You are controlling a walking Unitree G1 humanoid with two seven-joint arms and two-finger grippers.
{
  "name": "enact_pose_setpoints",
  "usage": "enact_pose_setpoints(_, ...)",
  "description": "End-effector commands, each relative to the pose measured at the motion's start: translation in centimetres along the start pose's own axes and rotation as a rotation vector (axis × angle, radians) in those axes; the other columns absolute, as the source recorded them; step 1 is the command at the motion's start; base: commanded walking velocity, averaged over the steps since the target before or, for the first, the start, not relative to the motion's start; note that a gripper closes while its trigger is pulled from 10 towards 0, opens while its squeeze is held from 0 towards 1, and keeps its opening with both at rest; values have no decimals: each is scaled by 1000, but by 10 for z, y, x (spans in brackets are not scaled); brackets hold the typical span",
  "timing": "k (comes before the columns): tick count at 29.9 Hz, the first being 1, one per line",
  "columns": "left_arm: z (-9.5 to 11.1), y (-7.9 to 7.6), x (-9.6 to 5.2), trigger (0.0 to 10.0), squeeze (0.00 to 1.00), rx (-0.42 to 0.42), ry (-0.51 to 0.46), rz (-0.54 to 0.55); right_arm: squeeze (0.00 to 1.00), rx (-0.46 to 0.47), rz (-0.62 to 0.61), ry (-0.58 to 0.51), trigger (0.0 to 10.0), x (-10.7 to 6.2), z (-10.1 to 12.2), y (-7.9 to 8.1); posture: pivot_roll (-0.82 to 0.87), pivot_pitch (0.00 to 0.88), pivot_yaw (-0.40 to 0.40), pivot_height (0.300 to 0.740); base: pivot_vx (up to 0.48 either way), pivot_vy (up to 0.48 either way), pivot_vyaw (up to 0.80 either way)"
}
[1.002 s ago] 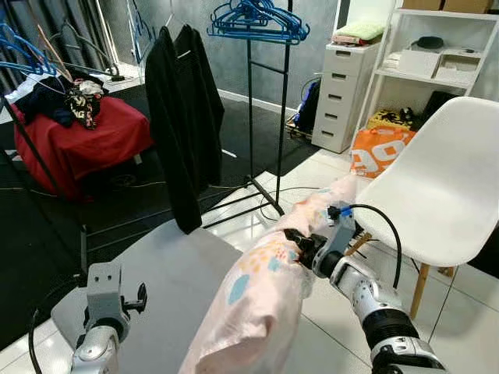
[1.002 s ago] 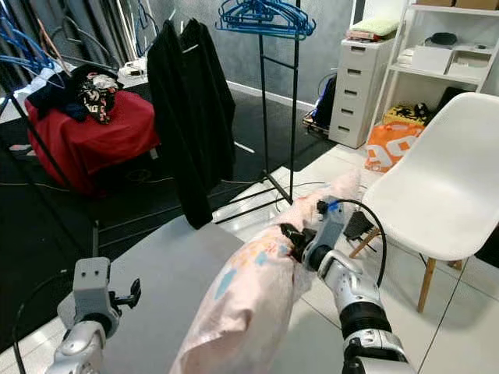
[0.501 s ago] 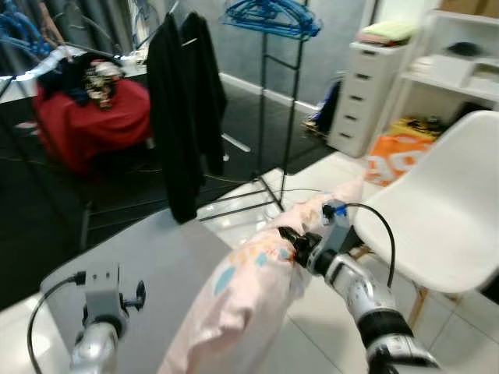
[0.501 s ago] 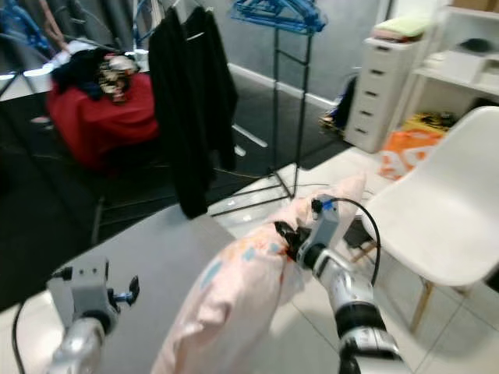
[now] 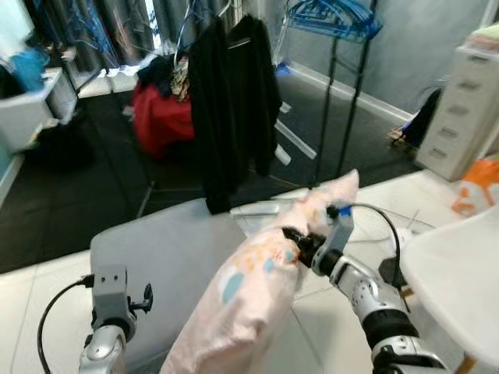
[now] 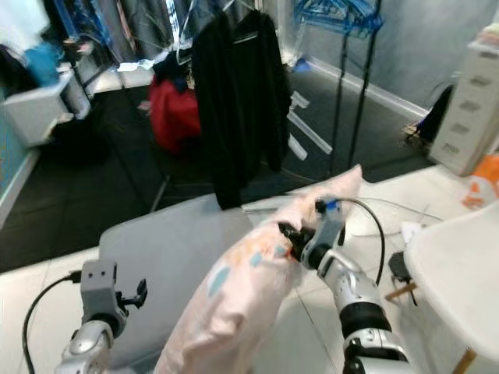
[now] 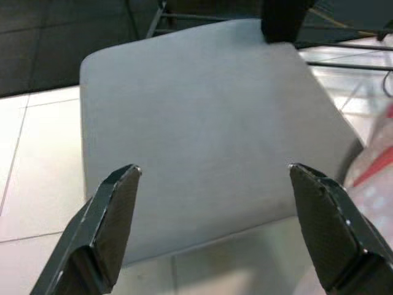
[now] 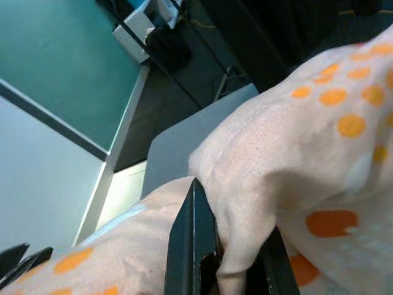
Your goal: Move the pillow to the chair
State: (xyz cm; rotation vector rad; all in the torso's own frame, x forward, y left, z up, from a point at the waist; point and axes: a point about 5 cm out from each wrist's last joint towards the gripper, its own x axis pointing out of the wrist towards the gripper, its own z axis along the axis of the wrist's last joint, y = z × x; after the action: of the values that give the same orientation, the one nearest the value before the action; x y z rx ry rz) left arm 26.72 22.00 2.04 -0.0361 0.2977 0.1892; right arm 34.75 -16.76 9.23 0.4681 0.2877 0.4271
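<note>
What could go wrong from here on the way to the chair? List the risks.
1. The right gripper pinches only a fold of the pink pillow; most of the pillow hangs below it, so the fabric may slip out.
2. The white chair sits at the far right edge of view, so the placement could miss the seat.
3. The clothes rack's floor bars lie nearby, and the dangling pillow might snag.

View swung leftward (camera turning), chair [image 5: 456, 269] now cut off beside the right gripper [image 5: 300, 243], pillow [image 5: 249, 300] stays pinched.
</note>
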Motion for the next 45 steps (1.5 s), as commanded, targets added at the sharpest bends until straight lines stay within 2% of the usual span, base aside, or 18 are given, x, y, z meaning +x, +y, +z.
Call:
enact_pose_setpoints(1,0,4,0,10000,0,10,4,8,0,-28,62,-76,10000,8,19,14,-161,0,-7,740,0,-480,788)
enact_pose_setpoints(8,0,4,0,10000,0,8,4,10,0,-39,51,-79,10000,8,20,13,-164,0,-8,740,0,-480,788)
enact_pose_setpoints(15,-1,3,1,10000,0,6,6,6,0,-42,-14,-66,10000,8,21,7,-168,0,-8,740,0,-480,0)
enact_pose_setpoints(31,-1,3,1,10000,0,4,6,4,0,-35,-58,-36,10000,8,19,2,-172,0,-9,740,0,-480,0)
enact_pose_setpoints(34,-1,3,2,10000,0,-9,4,7,0,-58,-144,48,10000,4,13,-9,-184,0,-5,740,0,-255,0)
enact_pose_setpoints(37,-1,3,2,10000,0,-14,5,9,0,-67,-167,96,10000,2,9,-13,-184,0,-5,740,0,0,0)
enact_pose_setpoints(38,-1,2,3,10000,0,-19,4,9,0,-83,-194,158,10000,-1,3,-18,-188,0,-4,740,0,0,0)
enact_pose_setpoints(41,1,2,4,10000,0,-25,2,8,0,-90,-196,264,10000,-8,-10,-24,-194,0,-1,740,0,0,0)
enact_pose_setpoints(45,1,2,5,10000,0,-24,0,6,0,-89,-190,329,10000,-13,-19,-27,-200,0,2,740,0,0,0)
